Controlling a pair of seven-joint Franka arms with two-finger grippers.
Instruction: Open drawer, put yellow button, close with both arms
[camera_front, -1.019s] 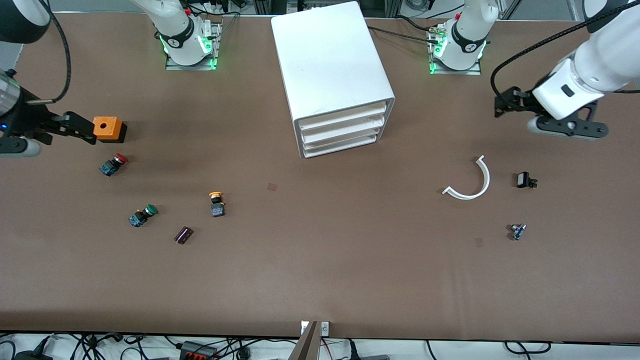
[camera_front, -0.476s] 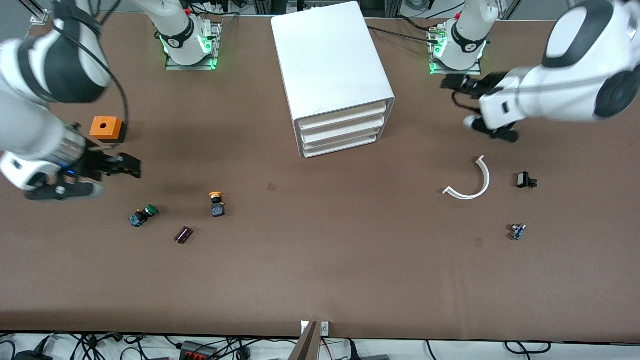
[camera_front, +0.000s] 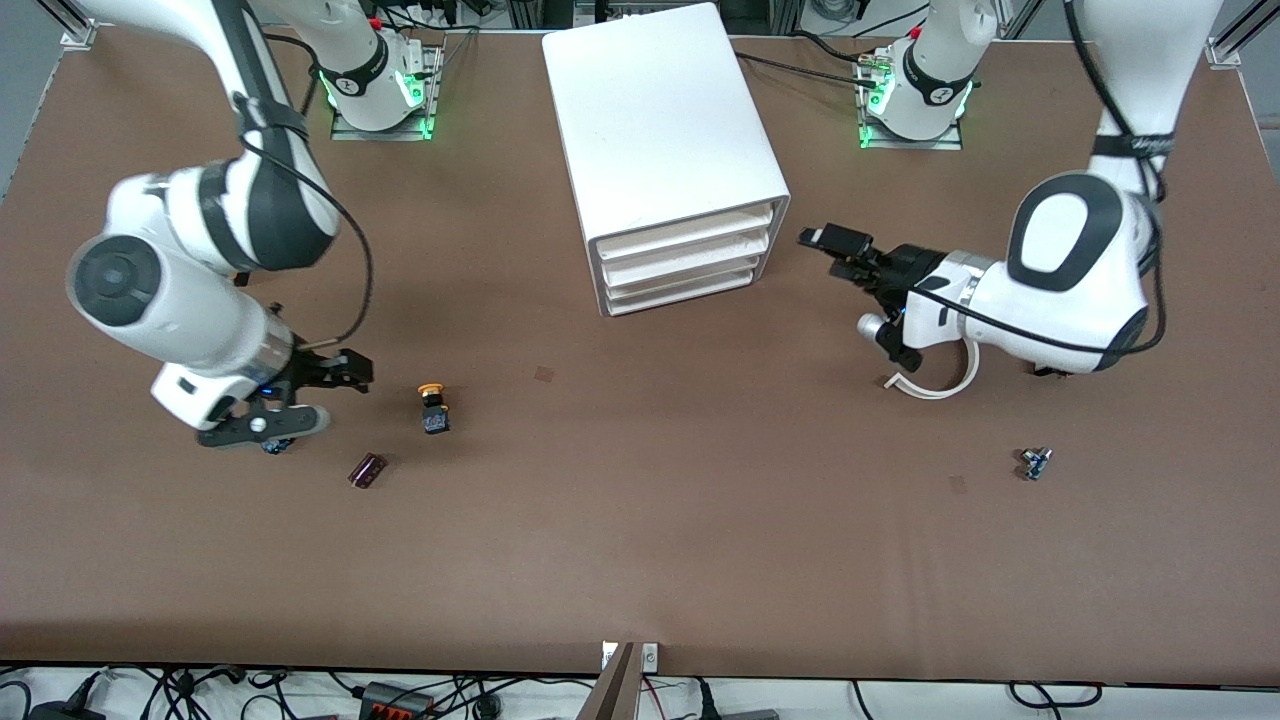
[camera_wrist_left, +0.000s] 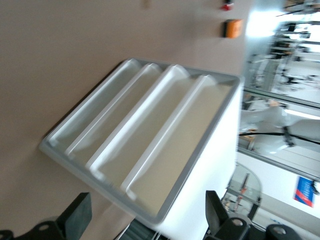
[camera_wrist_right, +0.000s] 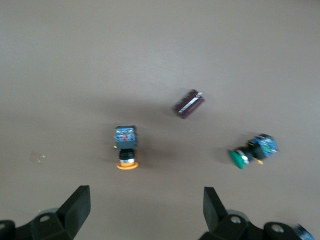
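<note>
Cabinet (camera_front: 665, 150): one, three drawers. Push-buttons: yellow button (camera_front: 433, 408), green-capped button (camera_wrist_right: 252, 151), red-capped one (camera_wrist_left: 226, 6). One orange box (camera_wrist_left: 232, 28), one maroon cylinder (camera_front: 366, 469), one white curved strip (camera_front: 940, 385), two arms.

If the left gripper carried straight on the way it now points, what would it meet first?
Most likely the cabinet: the left gripper, fingers open, points at its stacked drawer fronts, which fill the left wrist view. Which drawer it would touch first is unclear.
</note>
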